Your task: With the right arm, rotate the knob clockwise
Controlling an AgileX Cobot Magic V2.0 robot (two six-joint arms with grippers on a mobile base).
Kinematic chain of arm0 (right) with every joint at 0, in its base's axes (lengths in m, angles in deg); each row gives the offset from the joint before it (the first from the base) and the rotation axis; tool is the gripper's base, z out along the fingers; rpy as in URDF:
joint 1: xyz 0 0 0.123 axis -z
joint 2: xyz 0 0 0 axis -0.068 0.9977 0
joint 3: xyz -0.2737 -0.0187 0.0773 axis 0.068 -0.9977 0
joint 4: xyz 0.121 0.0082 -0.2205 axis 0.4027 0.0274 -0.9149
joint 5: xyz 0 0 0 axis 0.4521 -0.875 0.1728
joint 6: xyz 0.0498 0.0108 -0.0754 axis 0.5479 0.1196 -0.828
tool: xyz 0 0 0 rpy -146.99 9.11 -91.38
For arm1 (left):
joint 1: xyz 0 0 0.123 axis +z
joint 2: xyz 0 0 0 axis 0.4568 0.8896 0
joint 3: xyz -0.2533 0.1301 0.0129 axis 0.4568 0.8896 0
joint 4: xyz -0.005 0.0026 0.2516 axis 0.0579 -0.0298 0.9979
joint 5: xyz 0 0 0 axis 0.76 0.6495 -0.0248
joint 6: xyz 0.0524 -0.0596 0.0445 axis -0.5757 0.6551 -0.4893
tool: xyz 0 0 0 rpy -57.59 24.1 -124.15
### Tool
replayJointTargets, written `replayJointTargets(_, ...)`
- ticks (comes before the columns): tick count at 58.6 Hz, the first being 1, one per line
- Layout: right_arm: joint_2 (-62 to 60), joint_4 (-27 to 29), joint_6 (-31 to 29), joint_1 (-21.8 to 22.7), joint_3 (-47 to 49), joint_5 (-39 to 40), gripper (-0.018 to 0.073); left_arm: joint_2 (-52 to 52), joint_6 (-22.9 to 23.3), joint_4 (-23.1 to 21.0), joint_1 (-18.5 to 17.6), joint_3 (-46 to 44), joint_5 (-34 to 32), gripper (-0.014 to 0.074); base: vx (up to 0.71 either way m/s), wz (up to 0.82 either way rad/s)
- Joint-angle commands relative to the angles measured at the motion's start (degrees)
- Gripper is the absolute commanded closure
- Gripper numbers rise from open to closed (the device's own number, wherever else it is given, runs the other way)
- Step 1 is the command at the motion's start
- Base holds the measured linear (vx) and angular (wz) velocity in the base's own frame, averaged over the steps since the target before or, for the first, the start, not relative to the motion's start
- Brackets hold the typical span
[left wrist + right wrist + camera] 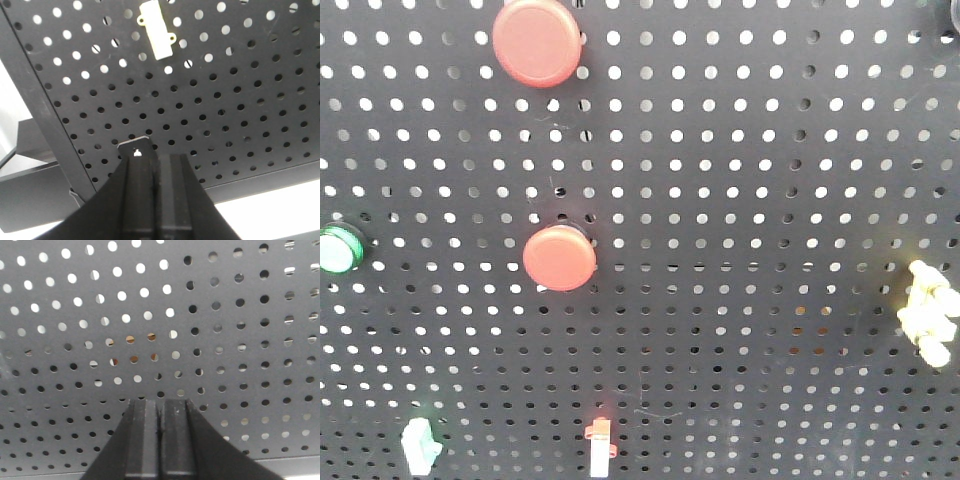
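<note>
A black pegboard (740, 180) fills the front view. A pale yellow lobed knob (930, 312) sits at its right edge. Neither gripper shows in the front view. In the right wrist view my right gripper (160, 402) is shut and empty, its fingers pressed together, facing a bare stretch of pegboard (225, 315); no knob shows there. In the left wrist view my left gripper (156, 150) is shut and empty, pointing at the pegboard (240, 110) below a cream plastic part (156, 30).
On the board are a large red button (536, 42) at the top, a smaller red button (560, 258) in the middle, a green button (338, 248) at the left, a dark part (948, 22) at the top right, and a white-green switch (420, 447) and a red-white switch (601, 445) at the bottom.
</note>
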Motion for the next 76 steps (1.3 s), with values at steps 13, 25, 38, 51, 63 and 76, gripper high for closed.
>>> replayJointTargets(13,-0.54,-0.51,-0.23,0.26,-0.45,4.88,0.0567,0.62,0.22,-0.26,-0.49,0.92,-4.75,0.0603,0.0,0.0)
replayJointTargets(25,-0.54,0.58,0.72,0.19,1.39,16.01,0.0567,0.62,0.22,-0.26,-0.49,0.92,-4.75,0.0603,0.0,0.0)
replayJointTargets(38,4.19,-6.58,-0.15,0.19,20.48,4.58,0.0567,0.62,0.22,-0.26,-0.49,0.92,-4.75,0.0603,0.0,0.0)
replayJointTargets(51,20.18,-13.75,-0.15,0.19,43.47,-0.7,0.0567,0.62,0.22,-0.26,-0.49,0.92,-4.75,0.0603,0.0,0.0)
replayJointTargets(63,28.82,-13.93,-0.15,0.19,53.73,3.39,0.0567,0.62,0.22,-0.26,-0.49,0.92,-4.75,0.0603,0.0,0.0)
replayJointTargets(76,31.06,-13.83,0.38,0.19,54.22,14.2,0.0567,0.62,0.22,-0.26,-0.49,0.92,-4.75,0.0603,0.0,0.0)
